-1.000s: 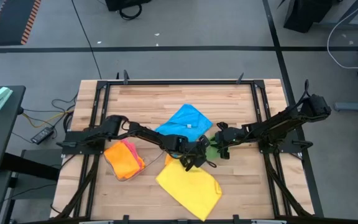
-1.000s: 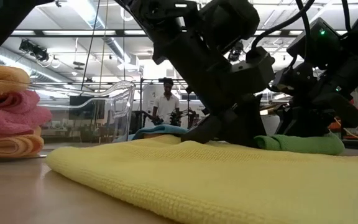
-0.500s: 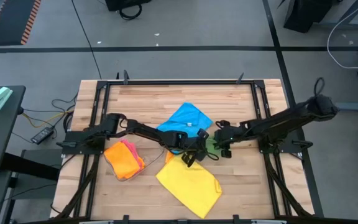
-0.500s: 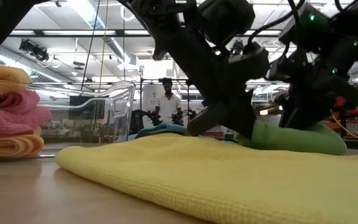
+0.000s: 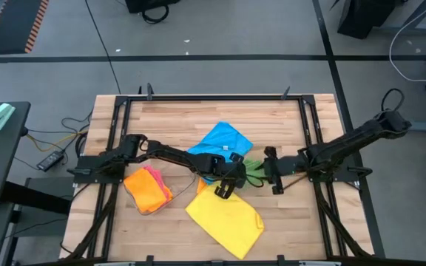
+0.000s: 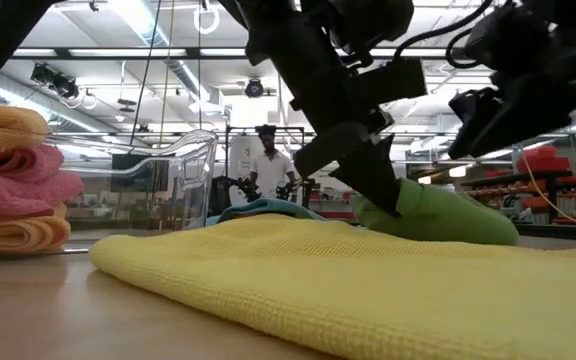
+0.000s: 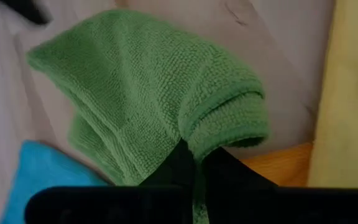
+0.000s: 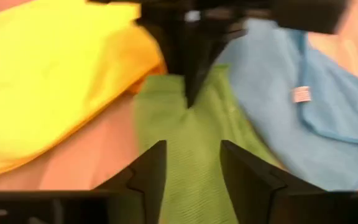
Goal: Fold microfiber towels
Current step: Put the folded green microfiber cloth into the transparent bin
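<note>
Left gripper is pinched shut on the green towel; right gripper hangs beside it, jaws apart, empty. Soft, light, floppy cloth, likely sags between grips, so best taken by corners or hem, not mid-panel.

Both arms are dark, slim and jointed, each ending in a two-finger gripper: left gripper, right gripper. Black cables loop from the right arm; the fingers are matte black wedges.

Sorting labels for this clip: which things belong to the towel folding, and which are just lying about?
Job: green towel, pinched by left gripper; yellow towel; blue towel; orange-pink stack; right gripper, open.
Lying about: clear plastic tray.
</note>
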Available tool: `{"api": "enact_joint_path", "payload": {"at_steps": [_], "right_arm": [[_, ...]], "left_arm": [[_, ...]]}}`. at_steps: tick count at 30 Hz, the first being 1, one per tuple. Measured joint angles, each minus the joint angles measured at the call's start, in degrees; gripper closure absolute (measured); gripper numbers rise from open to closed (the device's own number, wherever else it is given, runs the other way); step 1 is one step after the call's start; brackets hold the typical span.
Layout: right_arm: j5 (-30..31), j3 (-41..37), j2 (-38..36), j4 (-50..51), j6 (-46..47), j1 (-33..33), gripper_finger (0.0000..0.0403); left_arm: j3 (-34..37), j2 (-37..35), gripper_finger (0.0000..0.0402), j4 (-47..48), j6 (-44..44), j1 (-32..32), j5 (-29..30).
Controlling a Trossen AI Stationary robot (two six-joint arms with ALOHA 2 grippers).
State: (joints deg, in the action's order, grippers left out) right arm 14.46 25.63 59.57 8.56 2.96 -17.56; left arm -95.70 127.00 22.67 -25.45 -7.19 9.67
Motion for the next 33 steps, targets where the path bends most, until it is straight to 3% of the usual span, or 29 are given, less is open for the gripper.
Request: {"api": "enact_joint_path", "payload": {"at_steps": [4,9,12,24,29,33], "right_arm": [[4.4,0.0,3.3,-0.7,2.9,-4.1,0.0191],[16.1,0.0,9.4,-5.7,4.1,-9.4,0.0154],[20.2,0.0,13.8,-10.1,2.0,-11.3,0.0151],[25.8,1.9,28.8,-19.1,-1.3,-13.0,0.0155],[32.2,2.8,31.7,-19.1,-3.0,-12.0,0.0156],[32.0,2.7,31.7,-17.5,-3.8,-10.2,0.0156]], "left_arm": [[0.0,-0.1,0.0373,1.0,4.9,0.1,-0.2],[0.0,-0.2,0.0363,1.6,10.6,0.1,-0.4],[0.0,-0.2,0.0373,1.6,13.4,0.3,-1.1],[0.0,-1.6,0.0369,1.2,19.2,0.7,-2.5],[-0.1,-2.7,0.0378,0.9,18.9,0.6,-4.7],[-0.1,-2.7,0.0364,1.7,18.8,0.4,-5.9]]}}
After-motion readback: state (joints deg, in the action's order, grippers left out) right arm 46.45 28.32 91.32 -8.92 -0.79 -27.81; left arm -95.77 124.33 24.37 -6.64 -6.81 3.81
